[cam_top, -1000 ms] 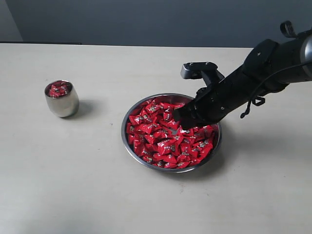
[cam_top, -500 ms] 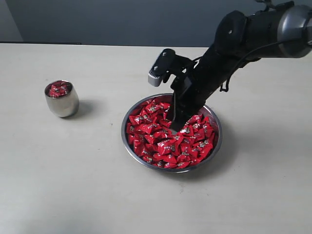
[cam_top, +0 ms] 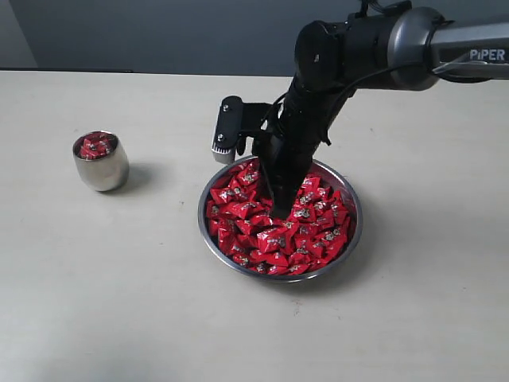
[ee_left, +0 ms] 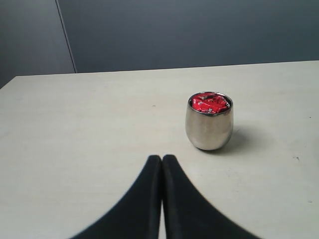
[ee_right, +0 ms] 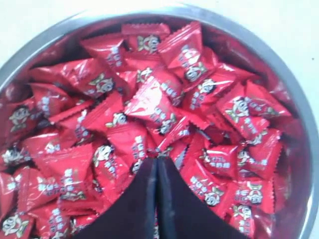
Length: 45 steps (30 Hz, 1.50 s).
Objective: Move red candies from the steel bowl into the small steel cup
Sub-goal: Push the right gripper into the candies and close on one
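Note:
The steel bowl (cam_top: 200,216) sits mid-table, heaped with red candies (cam_top: 266,237). My right gripper (cam_top: 280,208) points steeply down toward the pile, shut, its tips a little above the wrappers. In the right wrist view the right gripper (ee_right: 156,162) has its jaws pressed together with no candy between them, over the red candies (ee_right: 149,102) inside the steel bowl (ee_right: 269,54). The small steel cup (cam_top: 102,167) stands far left, holding red candies (cam_top: 95,146). My left gripper (ee_left: 162,158) is shut and empty, a short way from the small steel cup (ee_left: 209,129), which is filled to the brim.
The pale table (cam_top: 119,294) spreads bare between cup and bowl. A dark wall (cam_top: 159,36) runs behind its far edge. My right arm (cam_top: 358,48) reaches in from the upper right, above the bowl's far rim.
My right arm has swung left and tipped from low to steep. Its shut tips shifted from the bowl's far right side toward the middle of the pile.

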Tool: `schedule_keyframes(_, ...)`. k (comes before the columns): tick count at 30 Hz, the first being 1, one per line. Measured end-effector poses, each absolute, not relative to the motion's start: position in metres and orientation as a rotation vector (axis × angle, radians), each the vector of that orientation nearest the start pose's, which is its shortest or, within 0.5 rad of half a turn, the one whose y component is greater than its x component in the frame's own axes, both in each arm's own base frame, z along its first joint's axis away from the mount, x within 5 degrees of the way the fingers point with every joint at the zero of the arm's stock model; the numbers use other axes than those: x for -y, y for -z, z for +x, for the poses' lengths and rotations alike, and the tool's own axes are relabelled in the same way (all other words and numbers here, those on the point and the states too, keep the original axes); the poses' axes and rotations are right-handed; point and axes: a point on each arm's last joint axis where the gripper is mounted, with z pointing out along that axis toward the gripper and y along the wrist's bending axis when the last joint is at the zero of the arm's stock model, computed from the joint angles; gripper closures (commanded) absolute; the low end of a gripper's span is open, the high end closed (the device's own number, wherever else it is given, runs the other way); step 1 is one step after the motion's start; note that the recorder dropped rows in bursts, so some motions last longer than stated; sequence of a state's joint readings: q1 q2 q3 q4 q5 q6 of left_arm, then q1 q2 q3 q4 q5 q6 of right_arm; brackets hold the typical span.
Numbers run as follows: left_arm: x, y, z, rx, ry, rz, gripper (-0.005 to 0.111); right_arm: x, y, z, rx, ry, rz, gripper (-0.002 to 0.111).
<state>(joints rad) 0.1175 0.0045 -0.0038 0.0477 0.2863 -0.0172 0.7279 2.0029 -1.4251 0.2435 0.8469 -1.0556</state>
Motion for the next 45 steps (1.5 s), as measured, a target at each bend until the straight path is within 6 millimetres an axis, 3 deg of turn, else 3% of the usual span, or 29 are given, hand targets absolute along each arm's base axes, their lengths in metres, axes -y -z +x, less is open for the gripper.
schedule_keyframes(5,-0.008,-0.188,0.054,-1.769,-0.118,-0.089,0.106,-0.288,-0.179,0.291,-1.940,-0.221,-2.092,0.107)
schedule_keyframes(11,-0.008,-0.188,0.054,-1.769,-0.118,-0.089,0.106,-0.292,-0.178,0.283,-1.998,-0.245,-2.081,0.074)
schedule_keyframes(13,-0.008,-0.188,0.054,-1.769,-0.118,-0.089,0.106,-0.293,-0.178,0.281,-2.007,-0.249,-2.080,0.069)
schedule_keyframes(30,-0.008,-0.188,0.054,-1.769,-0.118,-0.089,0.106,-0.293,-0.176,0.289,-1.929,-0.121,-2.093,0.069)
schedule_keyframes(38,-0.008,-0.188,0.054,-1.769,-0.118,-0.089,0.106,-0.294,-0.149,0.292,-1.963,-0.109,-2.149,0.069)
schedule_keyframes(45,-0.008,-0.188,0.054,-1.769,-0.118,-0.089,0.106,-0.295,-0.138,0.292,-1.987,-0.123,-2.157,0.069)
